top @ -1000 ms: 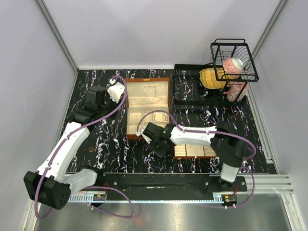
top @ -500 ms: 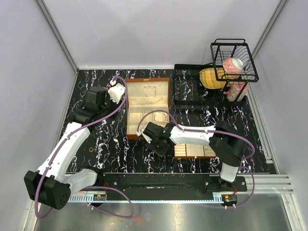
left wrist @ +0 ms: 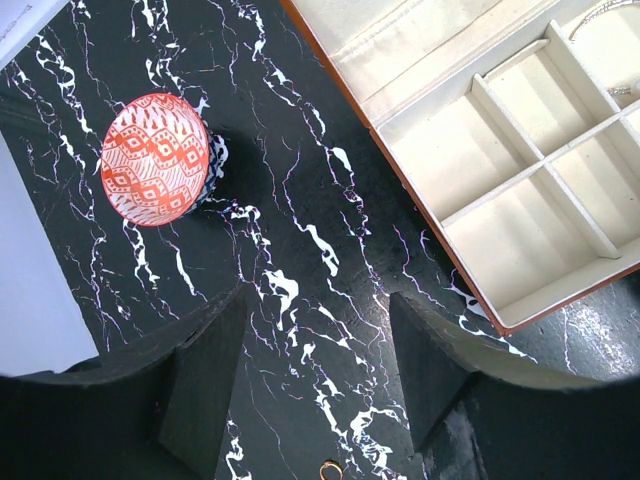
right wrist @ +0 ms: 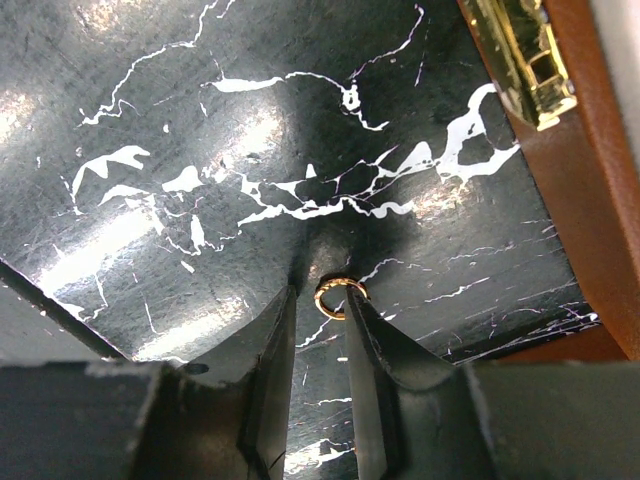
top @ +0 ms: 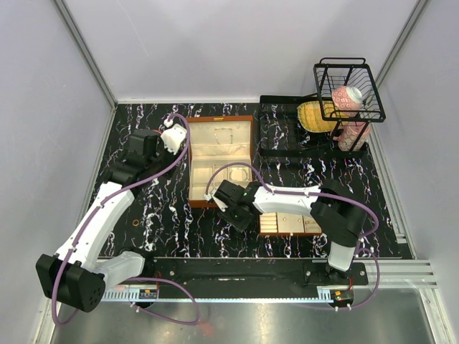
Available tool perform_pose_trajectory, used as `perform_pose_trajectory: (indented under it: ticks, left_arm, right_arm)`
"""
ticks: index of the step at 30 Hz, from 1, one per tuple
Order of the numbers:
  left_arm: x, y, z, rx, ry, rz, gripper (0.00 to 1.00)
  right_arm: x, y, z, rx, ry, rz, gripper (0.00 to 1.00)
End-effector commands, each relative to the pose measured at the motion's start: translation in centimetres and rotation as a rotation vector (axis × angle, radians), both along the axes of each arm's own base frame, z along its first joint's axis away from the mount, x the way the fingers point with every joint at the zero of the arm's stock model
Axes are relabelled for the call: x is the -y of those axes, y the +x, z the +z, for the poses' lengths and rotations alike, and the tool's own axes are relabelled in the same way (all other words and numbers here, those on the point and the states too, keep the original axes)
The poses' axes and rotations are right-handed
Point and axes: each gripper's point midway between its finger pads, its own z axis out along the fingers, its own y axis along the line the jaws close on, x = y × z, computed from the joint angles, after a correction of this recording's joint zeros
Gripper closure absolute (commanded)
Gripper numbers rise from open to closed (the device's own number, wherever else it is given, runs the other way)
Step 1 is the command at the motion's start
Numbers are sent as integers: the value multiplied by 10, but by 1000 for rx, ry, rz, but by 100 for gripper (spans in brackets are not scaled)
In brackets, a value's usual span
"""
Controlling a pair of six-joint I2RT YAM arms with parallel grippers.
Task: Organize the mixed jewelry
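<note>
The tiny gold wire ring [right wrist: 340, 297] sits on the black white-veined marble tabletop [right wrist: 150, 120], just beside the front wall of the brown wooden cream-lined box [right wrist: 590, 200] and near its brass fitting [right wrist: 530, 60]. The right gripper [right wrist: 320, 300] is slightly open around the ring, not yet pinching it at the very fingertips. A second tiny coppery ring [left wrist: 330, 470] lies well left of the box, under the left gripper [left wrist: 318, 310], whose fingers are spread wide and hold nothing. An orange-and-white patterned bowl [left wrist: 153, 158] also stands left of the box.

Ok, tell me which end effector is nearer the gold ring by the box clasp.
Right. The right end effector has the gold ring between its fingertips; the left end effector hovers open left of the box.
</note>
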Motion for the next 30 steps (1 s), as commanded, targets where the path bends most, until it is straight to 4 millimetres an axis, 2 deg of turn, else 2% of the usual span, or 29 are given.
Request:
perform_pose_trajectory:
  ticks: [1, 12, 22, 30]
  left_arm:
    - [-1, 3, 12, 62, -10, 2, 35]
    - [-3, 2, 10, 61, -2, 3, 35]
    - [-6, 1, 12, 74, 16, 0, 35]
    - [-7, 1, 11, 74, 16, 5, 35]
  right_arm:
    - [-7, 2, -1, -12, 15, 8, 68]
    - [-1, -1, -16, -32, -28, 10, 73]
    - [1, -2, -17, -37, -31, 8, 80]
    - [1, -4, -18, -49, -36, 15, 93]
